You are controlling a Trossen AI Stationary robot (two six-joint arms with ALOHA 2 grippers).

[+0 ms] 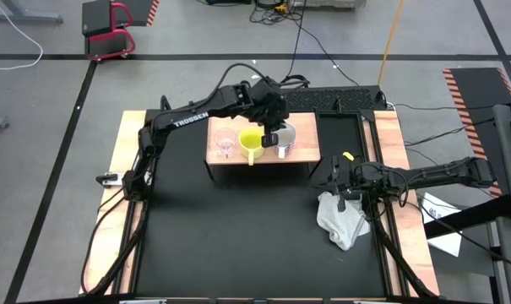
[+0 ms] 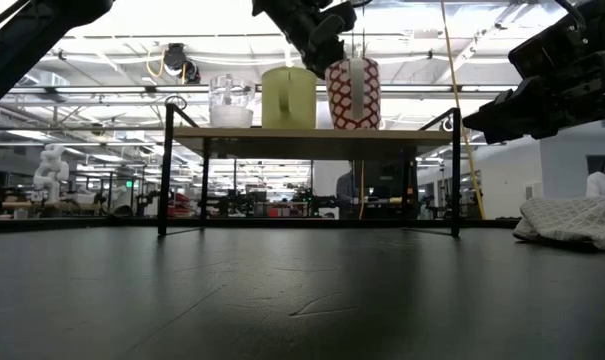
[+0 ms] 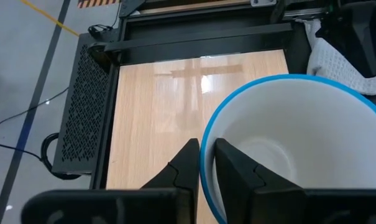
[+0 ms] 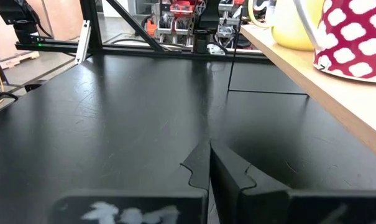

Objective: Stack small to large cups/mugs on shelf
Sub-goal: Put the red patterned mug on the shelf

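Note:
On the light wooden shelf (image 1: 301, 154) stand, in a row, a small clear glass cup (image 1: 225, 144), a yellow mug (image 1: 250, 141) and a larger white mug with a dark red pattern (image 1: 286, 139). In the low view the glass cup (image 2: 231, 103), yellow mug (image 2: 288, 97) and patterned mug (image 2: 353, 94) rest by their bases on the shelf top (image 2: 312, 132). My left gripper (image 1: 273, 129) is above the patterned mug, shut on its blue rim. My right gripper (image 1: 335, 181) is shut and empty, low over the black table to the right of the shelf. My left gripper holds the patterned mug by its blue rim (image 3: 206, 147), one finger (image 3: 237, 167) inside the mug and one finger (image 3: 186, 163) outside. The fingers come from above, slanting down. The mug stands upright with its base (image 2: 353, 124) on the shelf top.
A crumpled white cloth (image 1: 343, 221) lies on the black table (image 1: 238, 236) at the right, just in front of my right gripper. Wooden side boards (image 1: 128, 152) flank the table. The shelf stands on thin black legs (image 2: 165, 170), with open space beneath.

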